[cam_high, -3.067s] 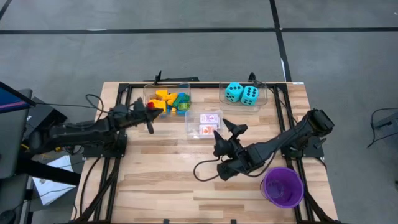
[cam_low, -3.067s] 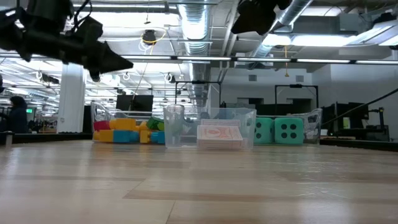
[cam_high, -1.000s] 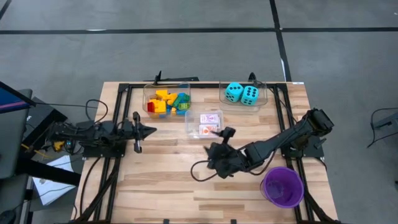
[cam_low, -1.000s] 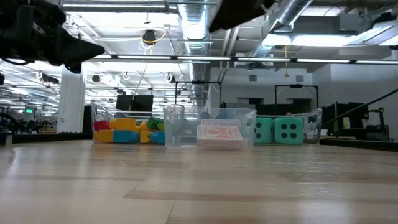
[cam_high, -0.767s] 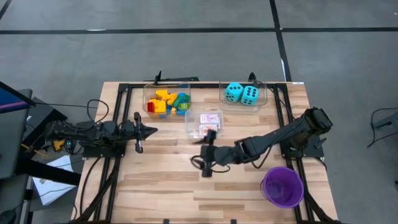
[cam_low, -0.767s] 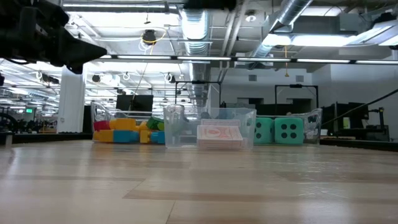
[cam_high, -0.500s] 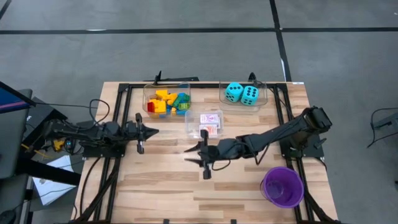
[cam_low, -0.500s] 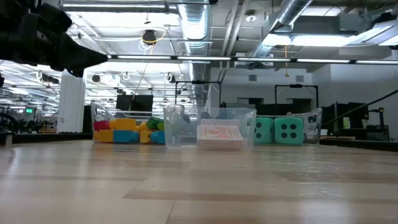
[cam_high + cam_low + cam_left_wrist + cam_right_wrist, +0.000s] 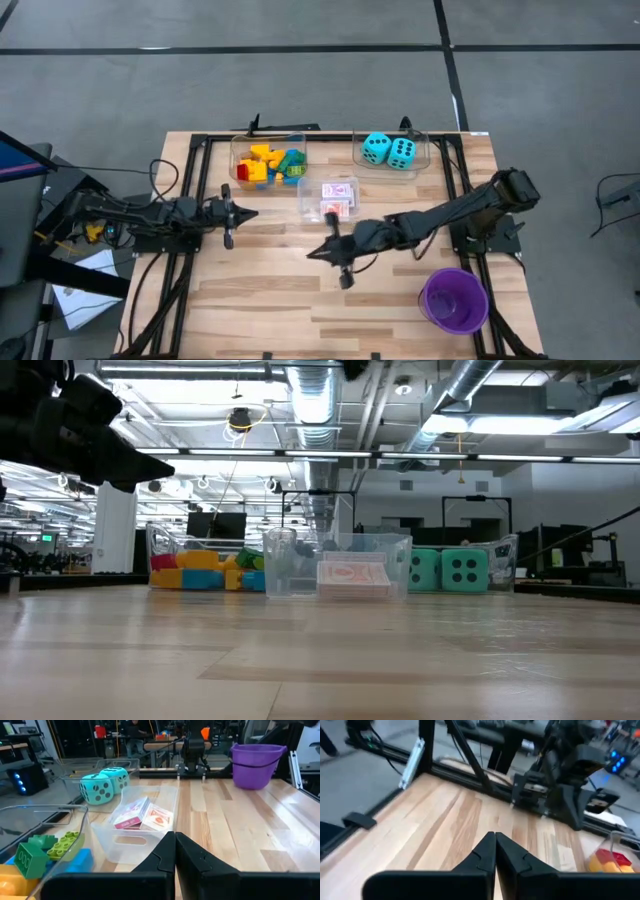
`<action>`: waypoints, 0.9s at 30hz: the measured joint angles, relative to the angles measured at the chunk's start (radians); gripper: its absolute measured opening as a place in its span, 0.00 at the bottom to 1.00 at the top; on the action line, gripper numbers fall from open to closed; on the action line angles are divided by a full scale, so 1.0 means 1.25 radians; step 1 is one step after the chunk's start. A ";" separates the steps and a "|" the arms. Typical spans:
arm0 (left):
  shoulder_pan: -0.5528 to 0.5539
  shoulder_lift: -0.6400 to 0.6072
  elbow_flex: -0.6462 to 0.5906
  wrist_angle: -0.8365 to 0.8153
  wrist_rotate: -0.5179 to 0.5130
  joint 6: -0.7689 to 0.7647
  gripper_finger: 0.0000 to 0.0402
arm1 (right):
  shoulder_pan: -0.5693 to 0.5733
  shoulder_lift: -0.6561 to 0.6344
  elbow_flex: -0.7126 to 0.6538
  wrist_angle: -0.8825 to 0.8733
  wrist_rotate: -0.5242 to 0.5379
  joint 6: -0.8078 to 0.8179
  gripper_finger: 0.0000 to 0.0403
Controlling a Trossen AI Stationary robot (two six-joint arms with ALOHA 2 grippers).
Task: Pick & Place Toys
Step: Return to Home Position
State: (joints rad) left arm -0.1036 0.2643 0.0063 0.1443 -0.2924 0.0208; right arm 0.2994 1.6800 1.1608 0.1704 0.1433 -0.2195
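Yellow, red, blue, green bricks (image 9: 266, 165) lie heaped near the left gripper (image 9: 241, 213), fingers closed, empty; right gripper (image 9: 312, 252) likewise, mid-table.

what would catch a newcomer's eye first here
The two turquoise dice in a clear bin at the table's far edge stand out most, with the heap of bright bricks in a second bin to their left. The purple cup sits at the near right corner. Both dark arms stretch over the wood, the left claw and right claw shut and empty.
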 joint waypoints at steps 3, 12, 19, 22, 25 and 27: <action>0.000 0.008 0.000 0.000 0.000 0.000 0.00 | -0.001 -0.085 -0.138 0.111 -0.020 0.007 0.00; 0.000 0.016 0.000 0.010 -0.001 0.000 0.00 | -0.036 -0.321 -0.605 0.441 -0.008 0.092 0.00; 0.000 0.016 0.000 0.014 -0.001 0.000 0.00 | -0.037 -0.492 -0.766 0.455 -0.057 0.033 0.00; 0.000 0.016 0.000 0.014 -0.004 0.000 0.00 | -0.038 -0.548 -0.810 0.447 -0.056 0.028 0.00; 0.000 0.016 0.000 0.017 -0.004 0.000 0.00 | -0.045 -0.595 -0.844 0.429 -0.053 0.028 0.00; 0.000 0.016 0.000 0.017 -0.004 0.000 0.00 | -0.052 -0.618 -0.864 0.426 -0.054 0.028 0.00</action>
State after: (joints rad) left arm -0.1036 0.2844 0.0063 0.1658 -0.2970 0.0208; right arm 0.2338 0.9077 0.0811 0.7033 0.0754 -0.1841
